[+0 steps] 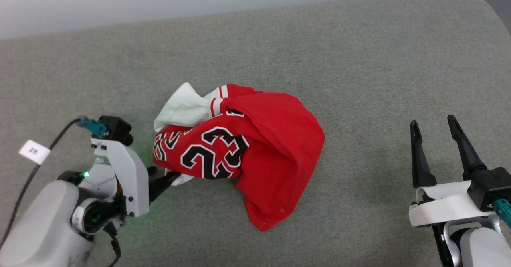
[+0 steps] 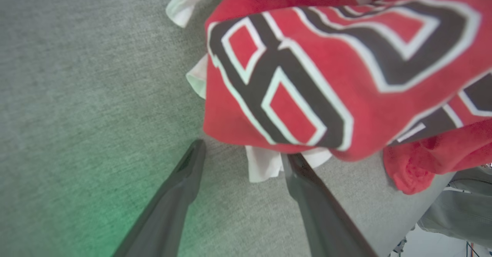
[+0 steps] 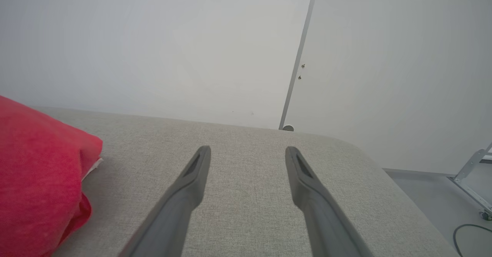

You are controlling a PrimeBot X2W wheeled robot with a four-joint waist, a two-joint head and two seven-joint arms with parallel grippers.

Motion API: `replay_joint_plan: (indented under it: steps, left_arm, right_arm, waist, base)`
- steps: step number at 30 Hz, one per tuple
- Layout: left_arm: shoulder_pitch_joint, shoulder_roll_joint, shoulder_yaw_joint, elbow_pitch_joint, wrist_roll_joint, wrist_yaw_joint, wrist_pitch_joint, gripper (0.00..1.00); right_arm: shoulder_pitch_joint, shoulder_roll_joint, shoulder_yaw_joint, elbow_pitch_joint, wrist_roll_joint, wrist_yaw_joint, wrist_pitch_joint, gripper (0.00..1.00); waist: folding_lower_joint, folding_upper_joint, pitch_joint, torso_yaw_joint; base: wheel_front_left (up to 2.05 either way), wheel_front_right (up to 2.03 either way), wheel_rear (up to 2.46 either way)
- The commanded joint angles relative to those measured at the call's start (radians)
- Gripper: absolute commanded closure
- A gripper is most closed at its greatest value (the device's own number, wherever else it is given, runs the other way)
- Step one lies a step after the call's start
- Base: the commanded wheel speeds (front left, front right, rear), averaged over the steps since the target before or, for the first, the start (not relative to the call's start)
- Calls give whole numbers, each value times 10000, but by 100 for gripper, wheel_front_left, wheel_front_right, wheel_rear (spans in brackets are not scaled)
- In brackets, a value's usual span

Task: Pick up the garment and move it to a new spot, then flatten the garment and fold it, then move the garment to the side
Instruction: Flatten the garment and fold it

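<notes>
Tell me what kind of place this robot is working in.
Probably an indoor test room or lab rather than a lived-in home: a bare white wall, a metal frame and loose cable nearby, and a grey upholstered surface, like a sofa seat, carrying a crumpled red jersey.

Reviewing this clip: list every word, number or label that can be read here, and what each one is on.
"23": black numerals edged in white, on the front of the crumpled red jersey.
Lettering left of those numerals on the same jersey: folded over, unreadable.
Large black-and-white characters on the jersey in the left wrist view: cropped and creased, unreadable.
White tag on the cable: begins with "2", then a mark too small to read.
</notes>
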Motion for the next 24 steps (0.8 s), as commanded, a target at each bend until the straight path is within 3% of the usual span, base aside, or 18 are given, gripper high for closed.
replay_joint_plan:
  steps: [1, 7, 8, 9, 10, 11, 19, 24]
  left_arm:
    - [-40, -55, -149, 282, 140, -67, 51, 0]
    - [-155, -249, -385, 1186, 39, -15, 350, 0]
    - [-156, -314, -442, 1273, -15, -24, 479, 5]
    - [-159, -387, -459, 1345, -104, -33, 561, 38]
    - [-182, -452, -482, 1377, -176, -49, 628, 78]
    - [-181, -503, -520, 1399, -239, -75, 718, 100]
    - [-307, -366, -465, 1188, -437, -94, 938, 100]
    - [-435, -108, -263, 710, -422, 137, 944, 100]
  right_arm:
    - [-151, 34, 21, -31, 72, -6, -46, 0]
    - [-158, 35, 16, -22, 71, -6, -46, 0]
    - [-157, 33, 0, -27, 69, -6, -46, 0]
    - [-151, 33, -9, -31, 62, -6, -46, 0]
    - [-145, 35, -22, -33, 55, -6, -46, 0]
    - [-135, 33, -41, -35, 45, -6, -46, 0]
    - [-41, 36, -147, -12, -25, -6, -46, 0]
    - [71, 33, -232, 10, -51, -6, -46, 0]
  waist:
    - [0, 0, 56, -44]
    - [0, 0, 78, -31]
    - [0, 0, 67, -16]
    - [0, 0, 55, 0]
    - [0, 0, 41, 19]
    - [0, 0, 20, 44]
    - [0, 0, -185, 293]
    - [0, 0, -408, 566]
  base:
    - [0, 0, 0]
    - [0, 0, 0]
    - [0, 0, 0]
    - [0, 0, 0]
    - [0, 0, 0]
    - [0, 0, 0]
    - [0, 0, 0]
    - [0, 0, 0]
